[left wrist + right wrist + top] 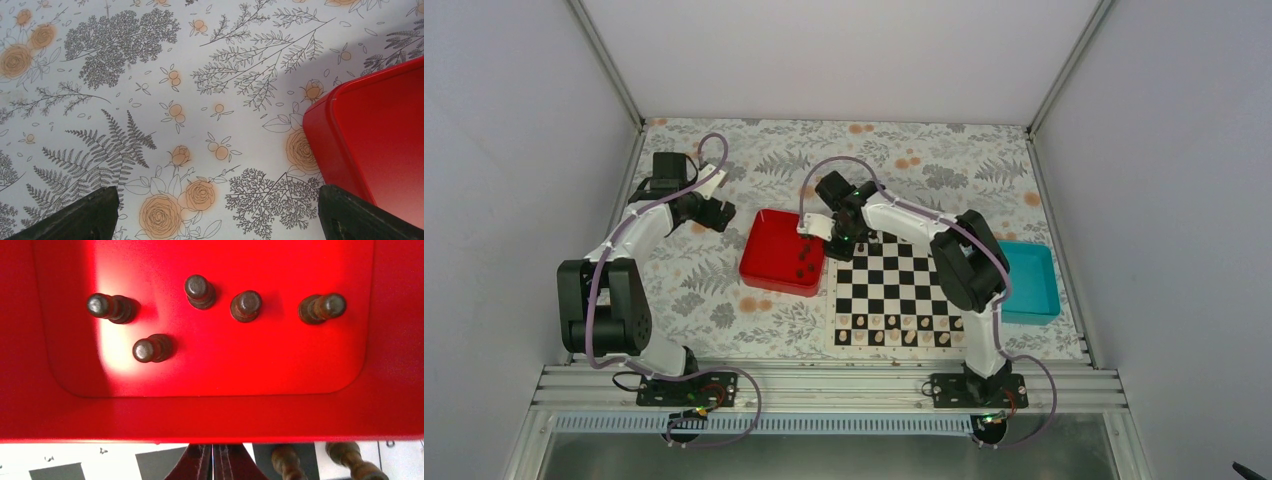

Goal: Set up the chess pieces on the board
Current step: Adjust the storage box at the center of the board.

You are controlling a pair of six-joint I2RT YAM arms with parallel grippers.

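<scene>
Just at the rim of the red tray (200, 425), right hand (212, 462) together; left hand (220, 215) apart, beside it.

Between the spread fingers of my left gripper (215, 217) I see only bare floral tablecloth (150, 100). The glossy red plastic tray (370, 130) crowds its right finger. Ahead of my right gripper (212, 462), fingers pressed together, the tray's near wall rises. Beyond it are five dark brown chess pieces (245, 305) with gaps between them. Two more stand just right of those fingers.
</scene>
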